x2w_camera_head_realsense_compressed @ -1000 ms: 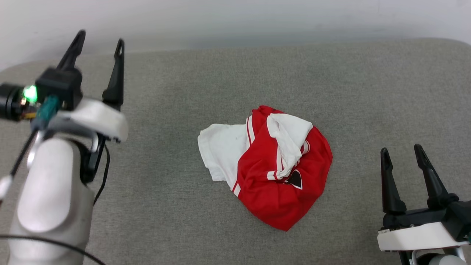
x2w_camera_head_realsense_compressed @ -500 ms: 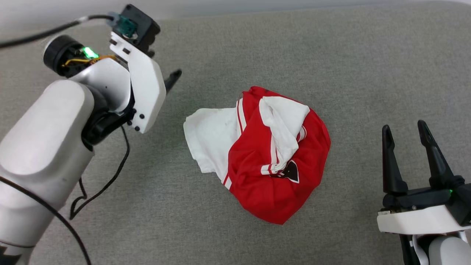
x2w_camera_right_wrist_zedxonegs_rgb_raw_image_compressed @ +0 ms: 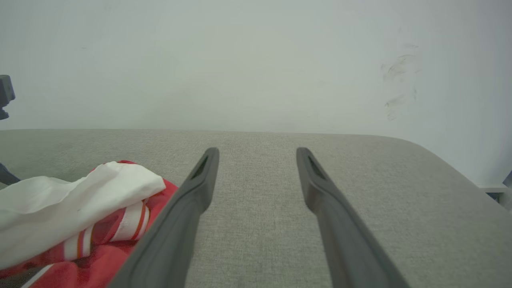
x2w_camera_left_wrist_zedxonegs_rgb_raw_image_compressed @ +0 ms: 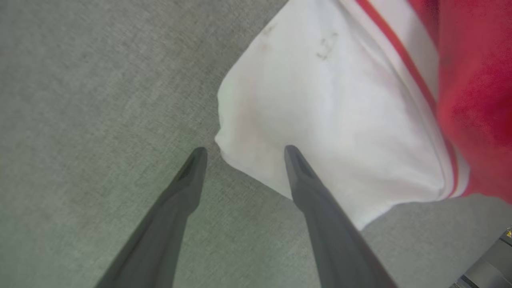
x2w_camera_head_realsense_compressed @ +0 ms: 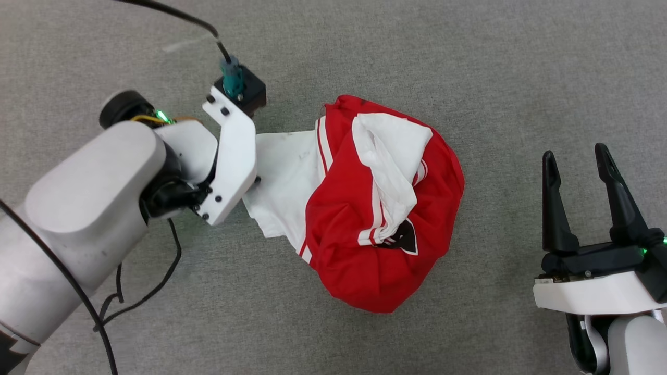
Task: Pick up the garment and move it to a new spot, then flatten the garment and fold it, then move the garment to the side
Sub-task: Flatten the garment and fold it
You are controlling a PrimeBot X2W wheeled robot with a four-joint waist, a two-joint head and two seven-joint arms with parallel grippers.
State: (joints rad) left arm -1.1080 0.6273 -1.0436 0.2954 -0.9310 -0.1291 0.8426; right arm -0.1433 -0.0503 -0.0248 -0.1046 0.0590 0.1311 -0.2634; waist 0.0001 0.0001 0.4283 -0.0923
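Your shirt [x2w_camera_head_realsense_compressed: 380,229] lies crumpled on the grey pad [x2w_camera_head_realsense_compressed: 469,67]. The red body is bunched in a heap, with one white sleeve [x2w_camera_left_wrist_zedxonegs_rgb_raw_image_compressed: 320,108] lying flat and the other folded over the top. There is striped trim at the seams and a scrap of black print outlined in white. Left gripper [x2w_camera_left_wrist_zedxonegs_rgb_raw_image_compressed: 243,150]: fingers spread, tips straddling the flat sleeve's corner, contact unclear. Right gripper [x2w_camera_head_realsense_compressed: 576,153]: spread, empty, with the shirt well off to its left.
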